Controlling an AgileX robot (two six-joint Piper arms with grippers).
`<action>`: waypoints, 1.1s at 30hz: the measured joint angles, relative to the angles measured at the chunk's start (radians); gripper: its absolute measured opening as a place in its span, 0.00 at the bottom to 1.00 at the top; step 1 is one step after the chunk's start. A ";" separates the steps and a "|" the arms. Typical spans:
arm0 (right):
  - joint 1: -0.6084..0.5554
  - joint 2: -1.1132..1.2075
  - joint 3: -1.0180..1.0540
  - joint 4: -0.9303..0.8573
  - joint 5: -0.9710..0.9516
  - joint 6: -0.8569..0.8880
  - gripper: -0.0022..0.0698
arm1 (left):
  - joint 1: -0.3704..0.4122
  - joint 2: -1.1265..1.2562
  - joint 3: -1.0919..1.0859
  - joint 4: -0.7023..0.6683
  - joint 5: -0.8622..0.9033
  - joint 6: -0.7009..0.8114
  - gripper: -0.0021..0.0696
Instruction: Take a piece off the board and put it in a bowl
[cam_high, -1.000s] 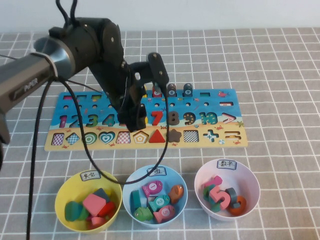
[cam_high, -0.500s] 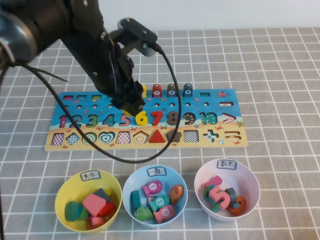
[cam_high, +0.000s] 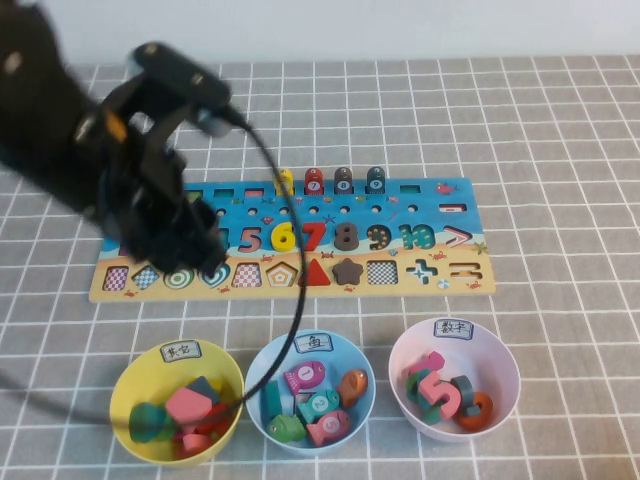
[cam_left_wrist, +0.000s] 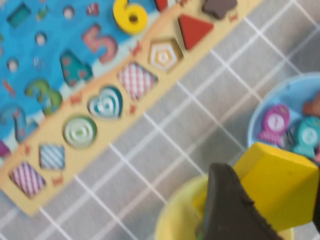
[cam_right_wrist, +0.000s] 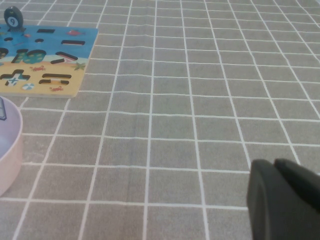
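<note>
**Yellow pentagon carried toward the yellow bowl**

The yellow pentagon block (cam_left_wrist: 272, 182) is held clamped in the left gripper (cam_left_wrist: 260, 200), as seen in the left wrist view, where one dark finger (cam_left_wrist: 227, 210) lies across the block's face. In the high view the left gripper (cam_high: 175, 235) is placed over the left part of the puzzle board (cam_high: 440, 290), with the block itself hidden by the arm. The pentagon cut-out (cam_high: 283, 273) on the board's sandy strip is seen empty, beside the red triangle (cam_high: 314, 272). The yellow bowl (cam_high: 135, 375) stands near the left front, already holding several shapes, and its rim (cam_left_wrist: 175, 222) shows just below the held block in the wrist view.

The carry is judged about half done. A release made too early could drop the block on the table between board and bowl, or onto the rim, from which it might bounce out. The light blue bowl (cam_high: 262, 360) stands just to the right, so a drift that way could put the block in the wrong bowl.

The right gripper (cam_right_wrist: 282, 200) is parked low over bare table to the right; its fingers appear pressed together with nothing between them.
</note>
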 joint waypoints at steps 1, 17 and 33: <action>0.000 0.000 0.000 0.000 0.000 0.000 0.01 | 0.000 -0.041 0.052 0.000 -0.022 -0.009 0.43; 0.000 0.000 0.000 0.000 0.000 0.000 0.01 | 0.000 -0.484 0.705 -0.002 -0.497 -0.193 0.43; 0.000 0.000 0.000 0.000 0.000 0.000 0.01 | 0.000 -0.477 0.874 -0.004 -0.604 -0.342 0.43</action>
